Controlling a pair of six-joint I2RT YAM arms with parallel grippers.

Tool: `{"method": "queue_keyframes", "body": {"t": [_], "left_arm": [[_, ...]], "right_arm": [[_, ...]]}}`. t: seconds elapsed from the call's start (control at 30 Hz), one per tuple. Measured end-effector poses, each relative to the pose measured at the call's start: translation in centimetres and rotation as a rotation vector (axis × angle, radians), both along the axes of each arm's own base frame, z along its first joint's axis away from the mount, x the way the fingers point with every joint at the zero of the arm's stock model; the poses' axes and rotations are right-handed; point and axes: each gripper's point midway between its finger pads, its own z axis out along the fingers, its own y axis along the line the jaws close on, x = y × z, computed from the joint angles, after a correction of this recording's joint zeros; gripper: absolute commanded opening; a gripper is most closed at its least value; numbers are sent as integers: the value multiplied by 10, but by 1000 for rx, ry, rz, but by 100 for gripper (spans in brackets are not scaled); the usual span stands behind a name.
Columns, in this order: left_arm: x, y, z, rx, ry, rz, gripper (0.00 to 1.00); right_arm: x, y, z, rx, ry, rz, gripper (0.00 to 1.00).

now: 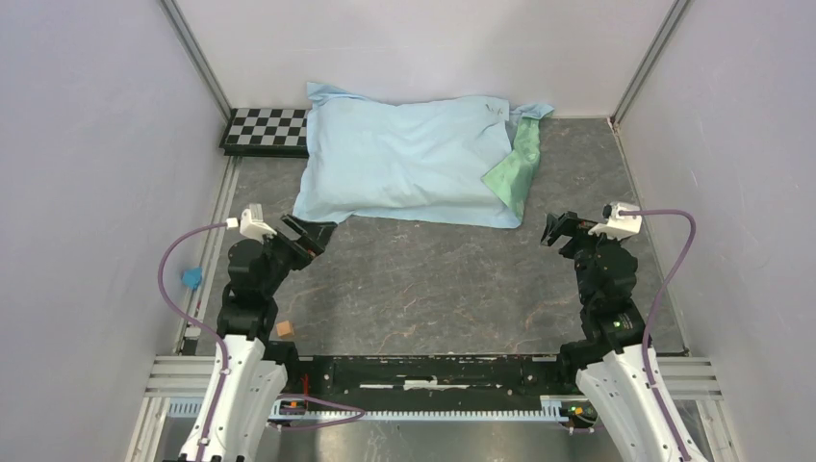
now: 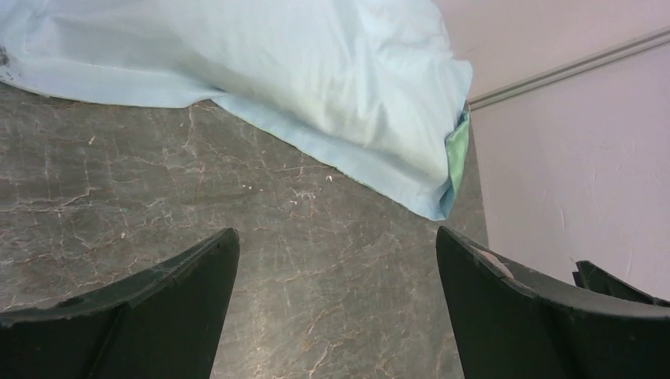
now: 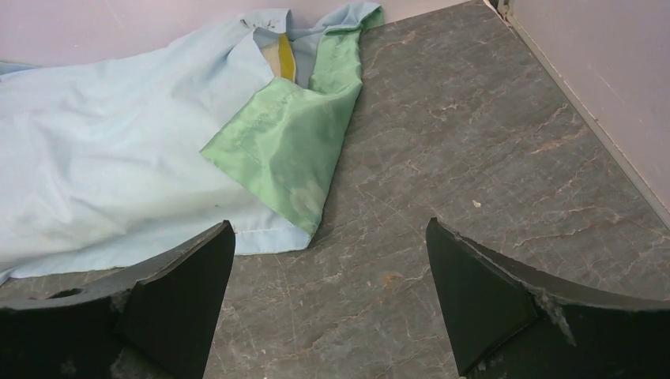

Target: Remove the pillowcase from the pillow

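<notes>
Pillowcase covering the pillow lies ahead of left fingers and right fingers, both spread wide, touching neither

We see the pillowcase lying far on the surface, with the left gripper and right gripper gaping nearer.

Hidden inside the pillowcase: the pillow, bar a yellow sliver at the far right. Too small to tell: blue bit, near left.
</notes>
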Motion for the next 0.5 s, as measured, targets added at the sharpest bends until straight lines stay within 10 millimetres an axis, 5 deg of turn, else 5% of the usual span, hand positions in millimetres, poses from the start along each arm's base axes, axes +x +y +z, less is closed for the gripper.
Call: {"method": "queue_keyframes", "body": {"t": [0.27,0.5], "left_arm": [[-4,12,-3,21,9,68,100],[-1,24,-24,8,77,153,100]], "right_arm": [[0,0,-10,-2,16,2,98],[2,6,-15,-1,25,31,98]]}}
